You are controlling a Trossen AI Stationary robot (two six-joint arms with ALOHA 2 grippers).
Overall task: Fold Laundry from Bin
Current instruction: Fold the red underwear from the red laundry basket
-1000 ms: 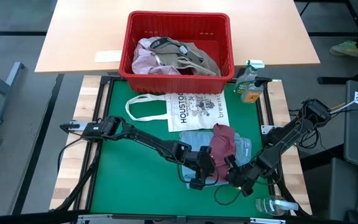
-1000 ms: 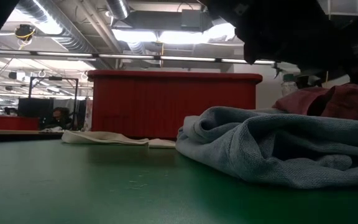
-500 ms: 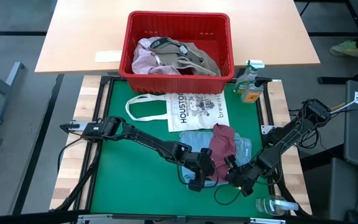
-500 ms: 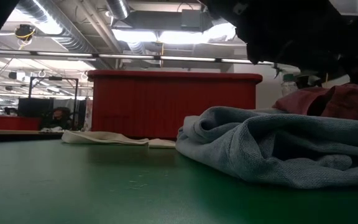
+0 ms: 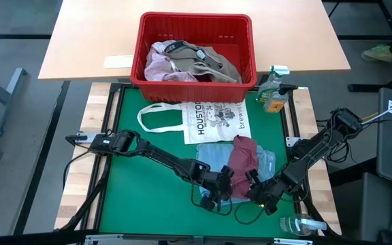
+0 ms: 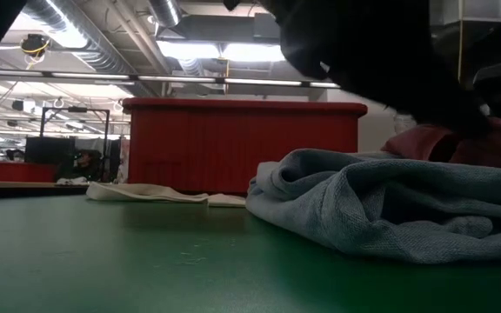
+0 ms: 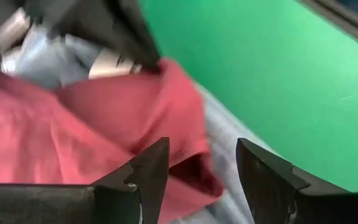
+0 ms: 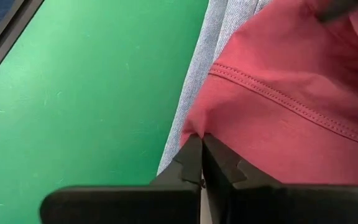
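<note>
A maroon garment (image 5: 245, 155) lies bunched on a light blue garment (image 5: 213, 153), which lies flat on the green mat at the near right. My right gripper (image 5: 250, 189) is shut at the maroon piece's near edge. My left gripper (image 7: 197, 168) hovers open just left of it, its fingers either side of the maroon edge (image 7: 185, 155) and the blue cloth (image 7: 229, 137), touching neither that I can see. The red bin (image 5: 196, 16) stands on the far wooden table with pink and khaki-grey laundry (image 5: 192, 61) heaped inside. My right gripper pinches the maroon garment's near edge (image 8: 197, 127) between its two shut fingers, right at their tips, where the cloth puckers. The fingers slant down from the table's near right. The rest of the garment lies slack on the blue cloth; how many layers are pinched I cannot tell.
A white tote bag (image 5: 213, 121) printed HOUSTON lies flat on the mat between the bin and the garments. A spray bottle (image 5: 272, 92) stands at the mat's far right corner, another bottle (image 5: 298, 224) lies at the near right, and a dark cable (image 5: 247, 214) loops near the front edge.
My left gripper has come down toward the garments and a little toward the near edge, and its wrist has rolled. In the low view its dark bulk now hangs lower over the cloths. The right gripper and both garments stay where they were.
</note>
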